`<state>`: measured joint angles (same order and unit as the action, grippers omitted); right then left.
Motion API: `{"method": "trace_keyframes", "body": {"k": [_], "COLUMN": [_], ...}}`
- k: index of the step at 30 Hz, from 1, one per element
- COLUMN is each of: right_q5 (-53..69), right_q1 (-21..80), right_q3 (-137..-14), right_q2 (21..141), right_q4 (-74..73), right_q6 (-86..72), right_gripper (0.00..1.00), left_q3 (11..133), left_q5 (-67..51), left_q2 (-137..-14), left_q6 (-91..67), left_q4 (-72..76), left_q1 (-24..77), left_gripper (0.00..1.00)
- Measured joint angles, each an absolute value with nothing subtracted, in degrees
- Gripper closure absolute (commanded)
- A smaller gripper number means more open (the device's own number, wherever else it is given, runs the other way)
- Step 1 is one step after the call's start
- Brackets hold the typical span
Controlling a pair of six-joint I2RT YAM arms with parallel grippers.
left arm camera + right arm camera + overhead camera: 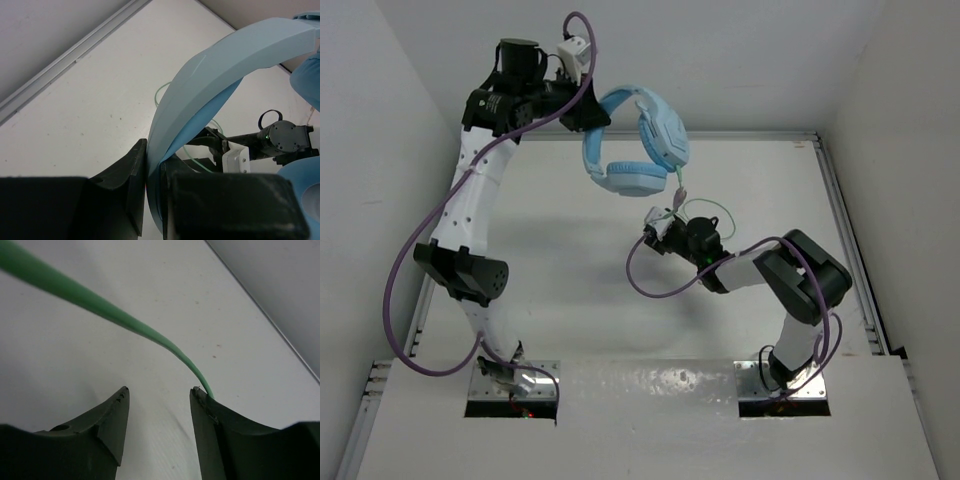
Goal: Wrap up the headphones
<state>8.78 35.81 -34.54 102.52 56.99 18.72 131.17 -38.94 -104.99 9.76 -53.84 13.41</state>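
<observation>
The light blue headphones [665, 130] hang in the air over the back of the table. My left gripper [588, 113] is shut on their curved headband [225, 55], which runs up between the fingers in the left wrist view, where the gripper [154, 152] fills the bottom. The pale green cable [717, 207] drops from the upper earcup and loops by my right gripper [656, 218]. In the right wrist view that gripper [159, 389] is open just above the table. The cable [100, 310] crosses in front and passes behind the right fingertip [200, 396], not clamped.
A raised metal rail [750, 135] runs along the table's back edge and another along the right side [845, 230]. White walls stand close on the left, back and right. A purple robot cable [650, 290] loops beside the right arm.
</observation>
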Motion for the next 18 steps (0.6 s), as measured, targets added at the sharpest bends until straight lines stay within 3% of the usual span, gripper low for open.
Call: {"method": "trace_keyframes", "body": {"k": [6, 12, 18], "right_q5": [3.5, 9.2, 14.4], "right_q1": [35.2, 29.0, 24.3], "right_q3": [-32.4, -21.5, -17.0], "right_q2": [101.9, 88.4, 75.0], "right_q4": [58.2, 56.4, 54.0], "right_q6": [21.5, 15.5, 13.0], "right_gripper": [0.56, 0.29, 0.18], "left_q3": [133.3, 134.8, 138.1], "left_q5": [-39.7, -37.0, -33.4], "left_q2": [-105.0, -104.6, -104.6], "left_q6": [8.4, 5.3, 4.0], "left_q4": [-52.6, -50.0, -48.9], "left_q1": [11.6, 9.1, 8.3], "left_gripper": [1.00, 1.00, 1.00]}}
